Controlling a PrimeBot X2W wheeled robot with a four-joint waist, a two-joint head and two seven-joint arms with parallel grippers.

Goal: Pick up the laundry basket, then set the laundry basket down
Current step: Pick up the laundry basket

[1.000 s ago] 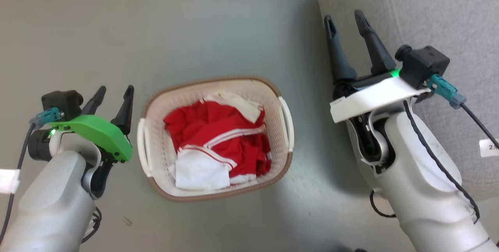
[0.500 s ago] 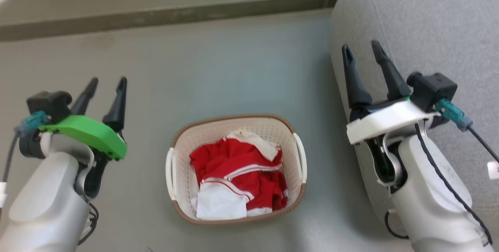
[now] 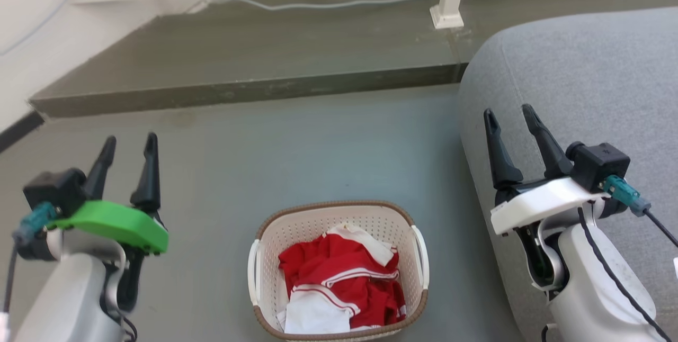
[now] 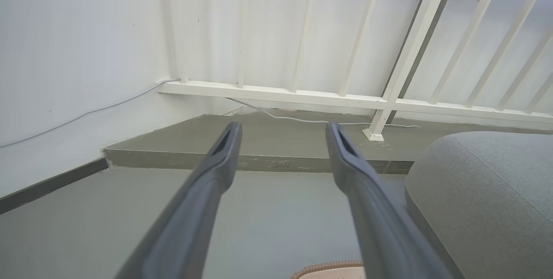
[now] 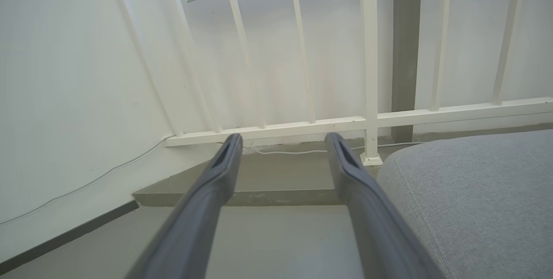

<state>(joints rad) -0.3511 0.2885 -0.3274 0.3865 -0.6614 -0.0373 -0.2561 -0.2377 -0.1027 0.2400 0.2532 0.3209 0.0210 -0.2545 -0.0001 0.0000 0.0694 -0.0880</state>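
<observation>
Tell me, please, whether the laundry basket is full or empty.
Partly full: the laundry basket holds crumpled red and white clothes, heaped below its brown rim.

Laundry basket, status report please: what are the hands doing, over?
Left hand open, empty, left of laundry basket. Right hand open, empty, beside grey sofa. Basket on floor, red-and-white clothes inside. Nothing in the way.

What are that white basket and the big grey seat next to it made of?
The laundry basket looks like moulded plastic, matt cream: rows of small holes pierce its wall, and its handles are smooth and white. Its brown rim has a woven look, probably plastic too. The grey seat seems upholstered in woven fabric: a fine weave and a seam line show.
</observation>
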